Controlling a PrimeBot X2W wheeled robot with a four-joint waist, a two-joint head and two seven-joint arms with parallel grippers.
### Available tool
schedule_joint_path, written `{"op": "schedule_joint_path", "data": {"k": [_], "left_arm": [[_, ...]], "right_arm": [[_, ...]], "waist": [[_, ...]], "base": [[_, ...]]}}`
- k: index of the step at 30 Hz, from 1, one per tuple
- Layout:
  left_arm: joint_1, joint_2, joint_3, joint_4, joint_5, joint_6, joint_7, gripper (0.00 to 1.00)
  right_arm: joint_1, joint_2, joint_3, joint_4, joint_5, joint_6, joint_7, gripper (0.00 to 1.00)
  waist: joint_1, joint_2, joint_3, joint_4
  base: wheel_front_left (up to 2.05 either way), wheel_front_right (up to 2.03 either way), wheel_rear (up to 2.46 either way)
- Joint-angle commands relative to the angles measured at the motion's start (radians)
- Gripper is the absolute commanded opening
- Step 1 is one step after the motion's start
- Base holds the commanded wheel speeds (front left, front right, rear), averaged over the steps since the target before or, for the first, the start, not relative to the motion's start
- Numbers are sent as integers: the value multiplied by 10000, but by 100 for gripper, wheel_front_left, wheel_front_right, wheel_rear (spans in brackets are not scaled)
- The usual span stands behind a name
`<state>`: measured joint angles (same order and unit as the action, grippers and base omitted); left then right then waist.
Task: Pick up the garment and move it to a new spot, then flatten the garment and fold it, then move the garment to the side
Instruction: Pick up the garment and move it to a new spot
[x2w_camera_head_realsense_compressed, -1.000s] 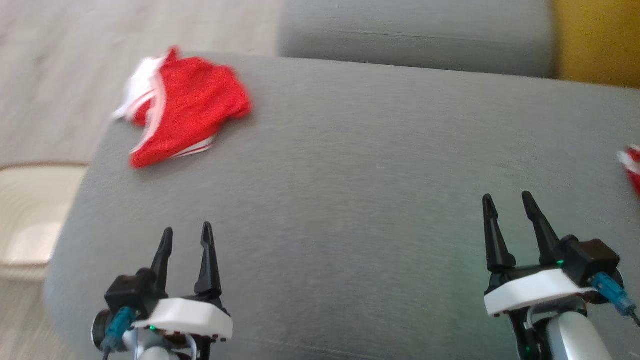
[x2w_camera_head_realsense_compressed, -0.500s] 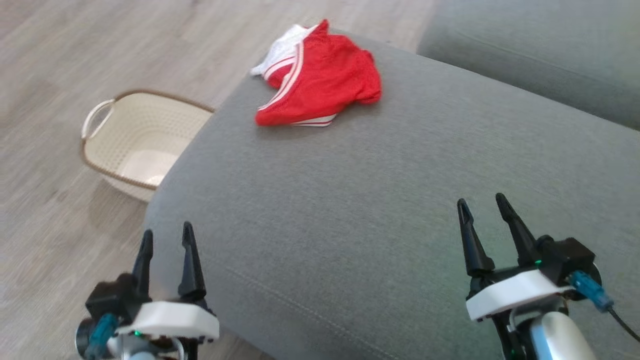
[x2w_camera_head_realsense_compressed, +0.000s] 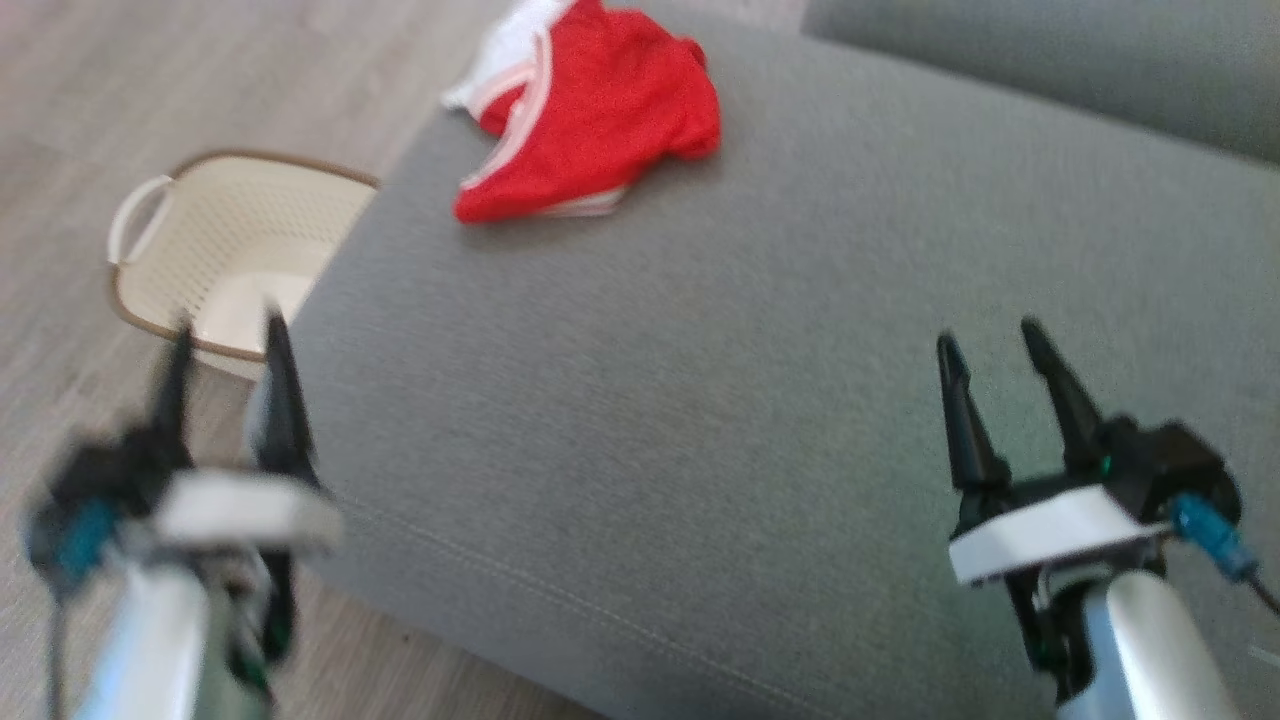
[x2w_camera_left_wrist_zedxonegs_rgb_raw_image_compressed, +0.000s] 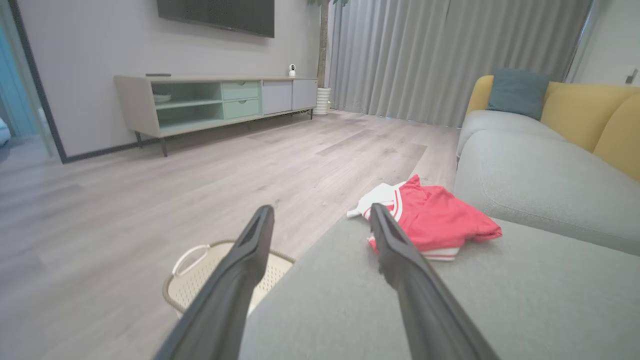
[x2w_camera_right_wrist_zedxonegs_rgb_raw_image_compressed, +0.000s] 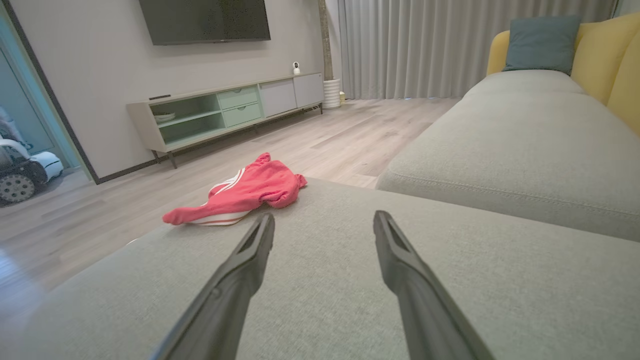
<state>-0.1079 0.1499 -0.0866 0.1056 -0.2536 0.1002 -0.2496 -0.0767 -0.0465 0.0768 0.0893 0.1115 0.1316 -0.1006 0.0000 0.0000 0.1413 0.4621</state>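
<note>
Where the wooden floor (x2w_camera_head_realsense_compressed: 80, 100) meets the grey sofa seat (x2w_camera_head_realsense_compressed: 720, 380), a cream basket (x2w_camera_head_realsense_compressed: 235, 235) stands on the floor just beside the seat's left edge. The left gripper (x2w_camera_head_realsense_compressed: 226, 330), blurred in the head view, hangs above that edge. One dark finger shows against the basket and the other against the seat, set apart and holding nothing. Further along, the garment (x2w_camera_head_realsense_compressed: 600, 110), red with white stripes, lies crumpled on the far left corner of the seat, well apart from both grippers. At the lower right the right gripper (x2w_camera_head_realsense_compressed: 990, 335) hovers above the seat, its fingers spread and empty. A second grey cushion (x2w_camera_head_realsense_compressed: 1050, 70) lies beyond, at the upper right.
</note>
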Motion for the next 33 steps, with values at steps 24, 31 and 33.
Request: {"op": "schedule_joint_path", "data": {"k": [24,31,33], "left_arm": [[-7686,1923,-258,6455,-1020,-2198,3169,100],[-8104,2059,-230,7541,-1182,-2164,3343,91],[-8185,2046,-268,7711,-1188,-2166,3310,27]], "right_arm": [[-2005,-37,48,-2677,-1559,-9,1006,100],[-2087,-37,57,-2645,-1647,-9,868,100],[-2097,-37,78,-2580,-1610,-9,812,100]], "waist": [[0,0,4976,-2173],[0,0,5119,-2183],[0,0,5064,-2172]], "base": [[0,0,0],[0,0,0],[0,0,0]]}}
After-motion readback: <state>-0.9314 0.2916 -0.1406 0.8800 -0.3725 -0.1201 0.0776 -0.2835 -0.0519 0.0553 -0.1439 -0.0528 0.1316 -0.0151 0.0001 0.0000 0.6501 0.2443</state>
